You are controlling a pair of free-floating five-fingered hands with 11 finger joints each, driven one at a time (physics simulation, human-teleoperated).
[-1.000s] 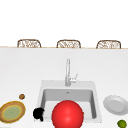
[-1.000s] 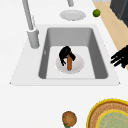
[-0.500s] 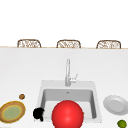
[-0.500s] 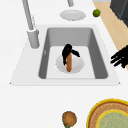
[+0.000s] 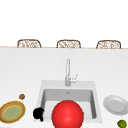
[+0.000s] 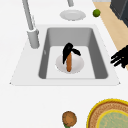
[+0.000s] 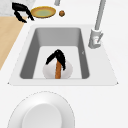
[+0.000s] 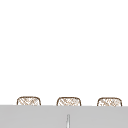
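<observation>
So one hand [image 6: 69, 50] is down in the sink [image 6: 98, 57], fingers spread open over the top end of an orange-brown sausage-looking thing [image 6: 69, 63], and from how the idle one sits, I'm reading this as the right hand. The sausage is lying on a small white plate [image 6: 77, 65] on the sink floor, more or less in the middle of the basin. From the right side you can see the same thing: hand [image 7: 57, 57] open over the upper end, sausage [image 7: 58, 70] lying along the plate.

The sausage looks smooth, slim and even in colour, no bun. I'm guessing it's light, a bit soft and probably slick, so grabbing nearer the middle seems safer than the tip, since it could slide or swing.

The left hand [image 5: 38, 114] is hanging by the sink's front left corner, fingers loosely spread, holding nothing. Nearby on the tabletop [image 6: 37, 105] there's a woven yellow-rimmed plate [image 6: 110, 117] and a small brown ball [image 6: 69, 118]. A red sphere [image 5: 67, 114] is blocking the basin from the front.
</observation>
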